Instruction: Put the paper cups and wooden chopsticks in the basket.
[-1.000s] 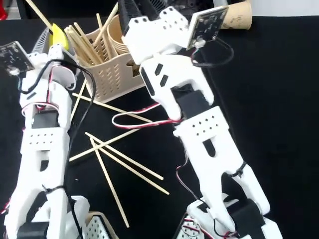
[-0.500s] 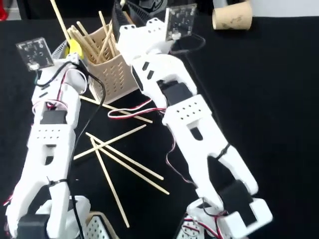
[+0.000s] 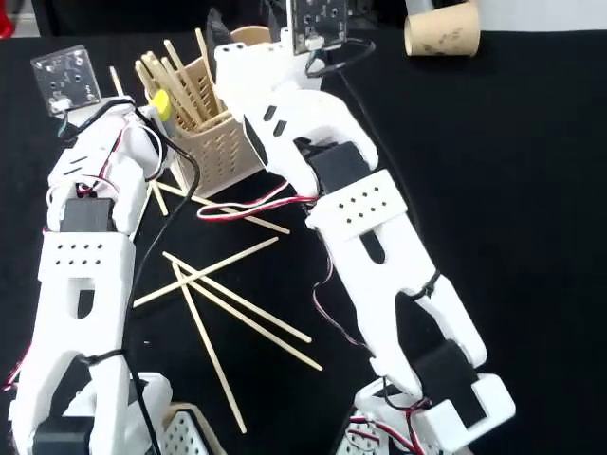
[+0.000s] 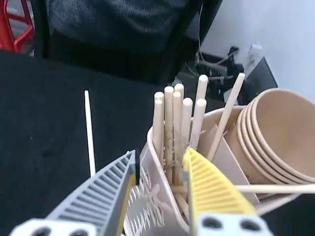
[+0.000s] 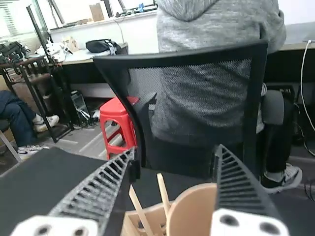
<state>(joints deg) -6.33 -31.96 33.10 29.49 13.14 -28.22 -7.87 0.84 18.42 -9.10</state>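
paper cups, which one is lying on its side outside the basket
The lone cup at the far edge of the table, lying on its side; the other cups sit nested upright inside the basket.

The black surface [image 3: 531, 237] bears a basket [image 3: 220, 150] towards its far side; four loose chopsticks [image 3: 228, 301] lie flat in the middle, crossing one another in a rough fan; two more lie just in front of the basket, one of them running out to the right [image 3: 256, 222]; a single chopstick [image 4: 89, 132] lies flat beside the basket, apart from it; a cup [image 3: 442, 30] lies on its side at the far edge, well apart from the basket.
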